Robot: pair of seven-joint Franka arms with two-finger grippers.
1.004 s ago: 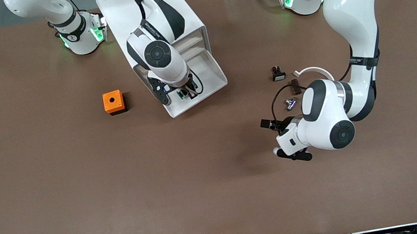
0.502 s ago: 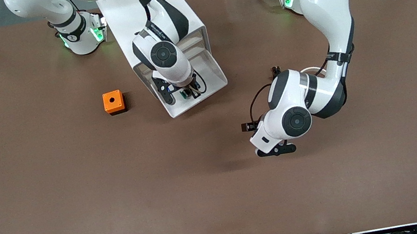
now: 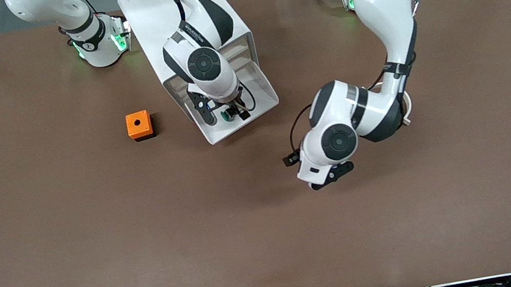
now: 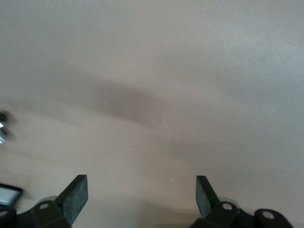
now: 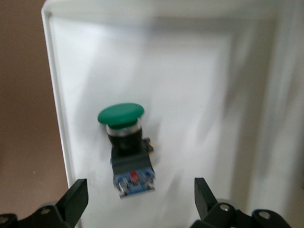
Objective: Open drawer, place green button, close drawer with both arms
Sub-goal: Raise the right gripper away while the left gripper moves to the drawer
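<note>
The drawer (image 3: 258, 92) is pulled out of the white cabinet (image 3: 143, 36) toward the front camera. The button (image 3: 228, 114), green cap on a dark body, lies on its side on the drawer floor near the front rim. My right gripper (image 3: 225, 112) hangs open just over it and touches nothing. In the right wrist view the button (image 5: 124, 147) lies free on the white drawer floor (image 5: 190, 95), ahead of my open right gripper (image 5: 140, 206). My left gripper (image 3: 326, 178) is open and empty over bare table, also in the left wrist view (image 4: 141, 197).
An orange cube with a hole (image 3: 139, 125) stands on the brown table (image 3: 94, 233) beside the cabinet, toward the right arm's end. Small blurred parts show at the edge of the left wrist view (image 4: 4, 128). The left arm's elbow covers the table near them.
The left arm has swung its gripper toward the cabinet's side of the table. The right gripper has drawn back a little, and the green button now shows lying free in the drawer.
</note>
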